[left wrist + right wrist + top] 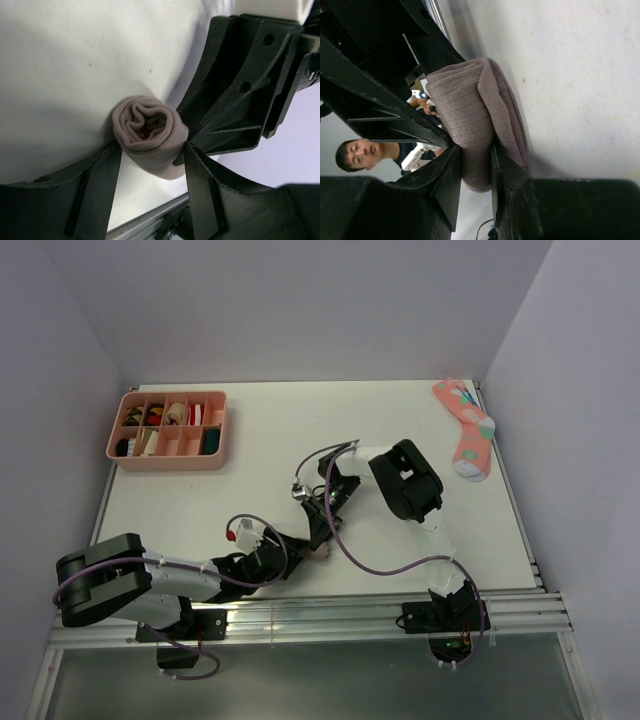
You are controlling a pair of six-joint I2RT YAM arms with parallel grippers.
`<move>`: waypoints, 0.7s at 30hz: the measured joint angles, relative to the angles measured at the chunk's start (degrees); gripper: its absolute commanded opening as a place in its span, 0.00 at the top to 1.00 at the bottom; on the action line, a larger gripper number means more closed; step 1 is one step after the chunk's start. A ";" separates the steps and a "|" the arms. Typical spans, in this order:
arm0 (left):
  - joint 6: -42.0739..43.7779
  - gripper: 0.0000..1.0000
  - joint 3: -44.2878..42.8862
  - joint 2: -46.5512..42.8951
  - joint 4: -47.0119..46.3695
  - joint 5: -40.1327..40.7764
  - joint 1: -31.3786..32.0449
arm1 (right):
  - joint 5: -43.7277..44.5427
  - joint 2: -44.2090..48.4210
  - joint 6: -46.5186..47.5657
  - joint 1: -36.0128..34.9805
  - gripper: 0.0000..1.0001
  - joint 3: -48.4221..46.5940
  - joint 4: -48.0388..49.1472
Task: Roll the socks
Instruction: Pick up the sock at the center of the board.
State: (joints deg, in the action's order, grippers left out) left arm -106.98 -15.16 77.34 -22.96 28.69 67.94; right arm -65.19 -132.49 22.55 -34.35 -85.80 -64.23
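The taupe-brown sock (150,127) sits tightly rolled by the bench's (220,500) near edge, midway along. My left fingers (105,180) are open at its sides and my right fingers (447,175) pinch its outer layer. Rolling looks finished, so next I'd tuck the cuff over without loosening it. I can't see the green sock.

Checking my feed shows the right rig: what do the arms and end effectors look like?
The left arm and right arm match: white links, bulky black joint housings, each trailed by a looping purple cable. A small red part sits by the left wrist. The left end effector and right end effector have matte black, angular fingers.
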 measured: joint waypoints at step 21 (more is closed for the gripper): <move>-2.19 0.40 1.75 -7.58 4.98 2.82 0.55 | -6.95 -3.32 15.96 -0.28 0.81 -7.21 -8.28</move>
State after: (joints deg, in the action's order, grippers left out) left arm -109.16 -13.41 69.76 -17.98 31.51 68.49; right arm -72.14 -135.81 38.50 -34.63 -93.01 -72.51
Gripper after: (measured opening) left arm 0.603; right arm 0.317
